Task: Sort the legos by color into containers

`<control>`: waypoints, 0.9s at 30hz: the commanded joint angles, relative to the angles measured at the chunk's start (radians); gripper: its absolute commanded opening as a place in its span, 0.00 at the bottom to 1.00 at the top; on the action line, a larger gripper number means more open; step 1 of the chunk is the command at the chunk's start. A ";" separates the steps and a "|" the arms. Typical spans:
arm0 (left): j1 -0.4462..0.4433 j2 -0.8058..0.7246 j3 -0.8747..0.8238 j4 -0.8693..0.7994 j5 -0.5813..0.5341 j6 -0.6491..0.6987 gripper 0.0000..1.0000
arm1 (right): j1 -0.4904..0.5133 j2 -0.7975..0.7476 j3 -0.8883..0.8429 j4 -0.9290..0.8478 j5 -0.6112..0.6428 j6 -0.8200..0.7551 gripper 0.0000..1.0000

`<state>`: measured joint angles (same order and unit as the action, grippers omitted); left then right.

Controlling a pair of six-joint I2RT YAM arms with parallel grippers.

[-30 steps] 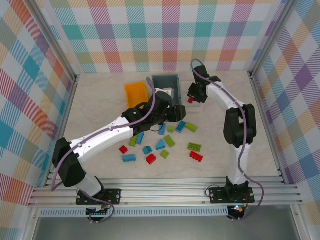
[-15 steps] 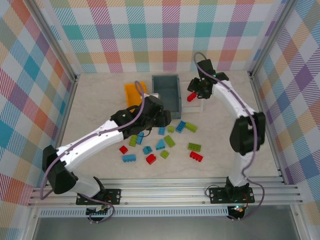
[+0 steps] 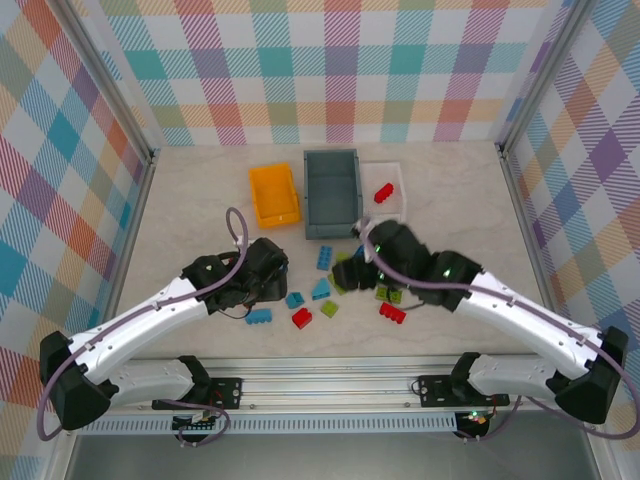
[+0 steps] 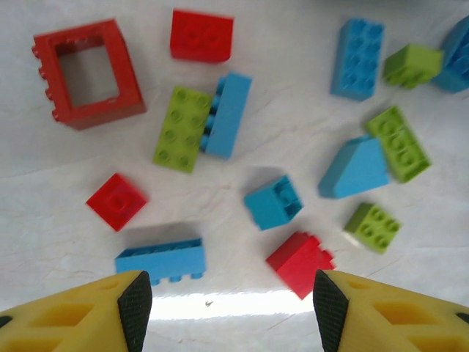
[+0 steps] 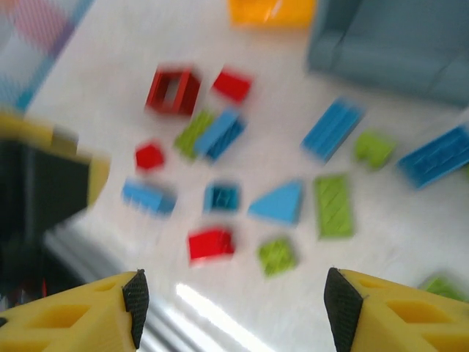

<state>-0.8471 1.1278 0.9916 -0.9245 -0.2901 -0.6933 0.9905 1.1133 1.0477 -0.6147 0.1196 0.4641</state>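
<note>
Bricks (image 3: 321,290) in red, blue and lime green lie loose on the table (image 3: 190,220), in a patch just in front of the bins. Bins stand in a row at the far side: orange bin (image 3: 274,195) left, grey-blue bin (image 3: 332,190) middle, white tray (image 3: 392,178) right, each just beside the next. One red brick (image 3: 383,192) lies in the white tray.

Left gripper (image 4: 231,297): over the left edge of the patch, pointing down. Fingers (image 4: 135,297) spread wide, not closed on any brick. Seen below it from the wrist:
- hollow red square (image 4: 88,73) at upper left, with a red block (image 4: 201,34) near it
- green plate (image 4: 179,128) touching a blue bar (image 4: 227,114), side by side
- small red tile (image 4: 116,200)
- long blue block (image 4: 160,260), nearest the left fingertip
- small blue cube (image 4: 272,202) mid-view
- second red block (image 4: 300,262) near the right fingertip
- blue wedge (image 4: 353,169) just beside a green block (image 4: 398,143)

Right gripper (image 5: 236,304): over the right side of the patch. Wrist view is blurred. Fingers also spread wide, gripping no brick. That view looks across the bricks toward the orange and grey-blue bins at its top edge.
</note>
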 commanded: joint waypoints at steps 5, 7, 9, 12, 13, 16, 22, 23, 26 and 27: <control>0.114 0.044 -0.052 -0.025 0.133 0.172 0.62 | 0.226 -0.030 -0.099 0.005 0.083 0.138 0.67; 0.124 0.074 -0.046 -0.050 0.151 0.194 0.62 | 0.257 -0.022 -0.105 0.027 0.090 0.146 0.68; 0.124 0.096 -0.056 -0.082 0.149 0.184 0.63 | 0.274 -0.012 -0.113 0.047 0.092 0.148 0.70; 0.129 0.082 -0.108 -0.086 0.143 0.066 0.68 | 0.288 -0.009 -0.135 0.093 0.086 0.153 0.72; 0.131 0.066 -0.135 -0.068 0.150 0.005 0.70 | 0.288 -0.009 -0.142 0.107 0.082 0.156 0.72; 0.134 -0.002 -0.214 0.021 0.197 -0.260 0.68 | 0.289 -0.002 -0.151 0.130 0.071 0.150 0.73; 0.128 -0.102 -0.321 0.222 0.193 -0.674 0.67 | 0.289 0.012 -0.153 0.149 0.060 0.080 0.79; 0.128 -0.103 -0.327 0.235 0.184 -0.727 0.67 | 0.289 0.010 -0.158 0.159 0.052 0.054 0.81; 0.129 -0.085 -0.351 0.275 0.162 -0.876 0.69 | 0.286 -0.001 -0.166 0.191 0.018 -0.027 0.86; 0.129 -0.066 -0.356 0.277 0.163 -0.949 0.70 | 0.285 -0.003 -0.164 0.201 0.009 -0.054 0.88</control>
<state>-0.7238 1.0412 0.6601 -0.7090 -0.1062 -1.3895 1.2713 1.1244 0.8948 -0.4778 0.1635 0.5060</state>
